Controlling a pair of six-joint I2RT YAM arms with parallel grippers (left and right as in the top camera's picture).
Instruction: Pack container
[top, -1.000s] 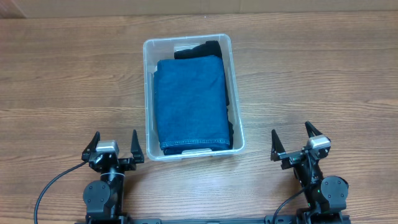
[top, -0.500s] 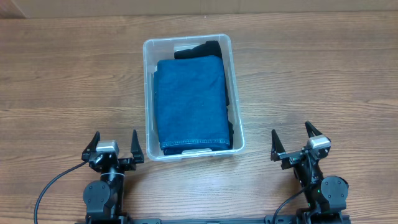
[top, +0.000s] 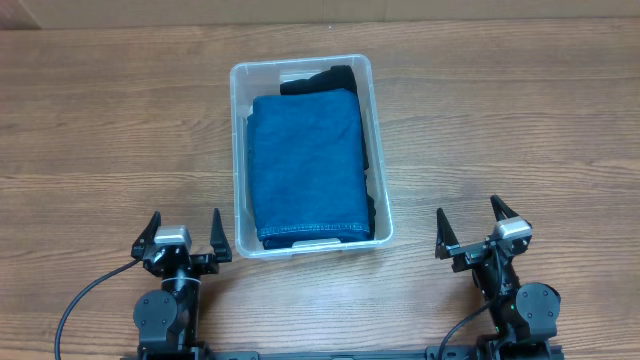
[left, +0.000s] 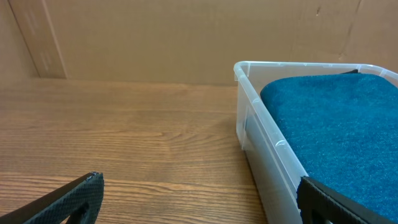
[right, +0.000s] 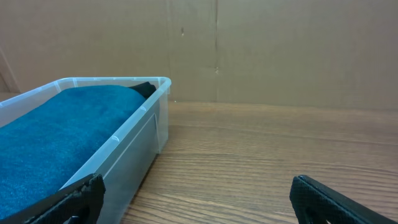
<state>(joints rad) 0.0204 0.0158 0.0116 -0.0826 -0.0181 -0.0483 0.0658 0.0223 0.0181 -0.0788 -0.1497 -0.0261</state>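
Overhead view: a clear, rimmed rectangular plastic container (top: 241, 150) with rounded corners stands on the brown wood-grain table (top: 500, 110), centred between the two arms and slightly forward of them. It holds a folded blue textile (top: 308, 165) that covers most of its interior, with a black fabric item (top: 325, 80) showing at the far end and along the right edge. The left hand (top: 184, 222) and right hand (top: 468, 215) sit near the table's front edge, one to each side of the container's near end. Both are released with fingers spread wide, grasping nothing and touching nothing. Probable hazards: the left hand lies just beside the container's near corner, so an inward sweep could strike the wall and slide or rotate the light bin. In the wrist views the blue textile rises to about rim level, so a hand pressing or tucking it could snag a fold and drag the fabric over the edge. Count: one container, one blue textile, one visible black item (whether more lie beneath cannot be told), two hands.
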